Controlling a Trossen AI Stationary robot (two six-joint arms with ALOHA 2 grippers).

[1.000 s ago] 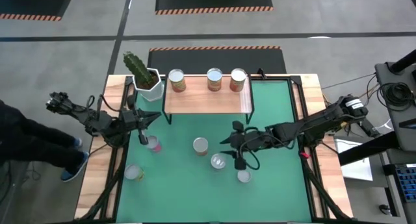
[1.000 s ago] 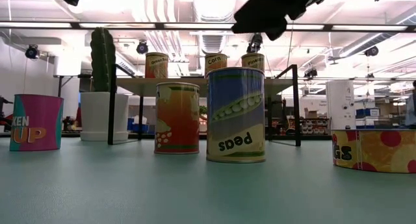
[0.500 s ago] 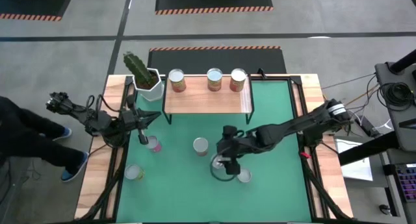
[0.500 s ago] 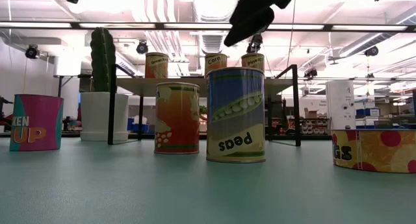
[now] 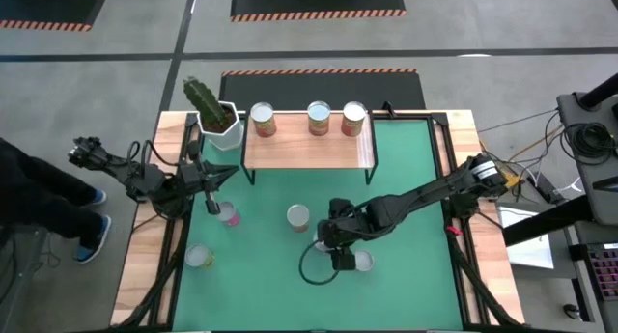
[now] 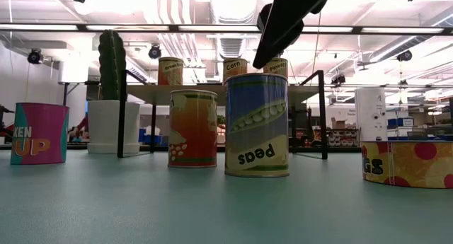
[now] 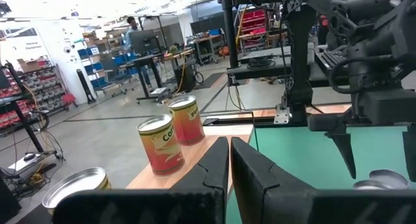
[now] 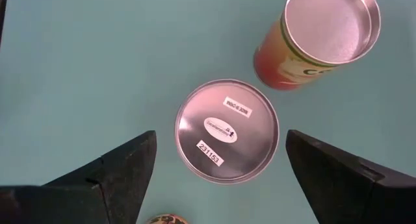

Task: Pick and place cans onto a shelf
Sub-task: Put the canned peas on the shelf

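The light-wood shelf stands at the table's far edge with three cans on its board. Several more cans stand on the green mat. Among them are a pink one, an orange one and a blue peas can that stands upside down. My right gripper hangs open above the peas can's silver end, pointing down, one finger out past each side and clear of it. At the table's left side, my left gripper is held level and shut, with nothing in it.
A cactus in a white pot stands at the shelf's left end. Two more cans stand near the front, one just right of my right gripper and one at the left. A person stands beyond the table's left edge.
My right gripper has moved toward the table's near edge and tipped from a shallow slant to point steeply down. It now hangs over the peas can. The cans have not moved.
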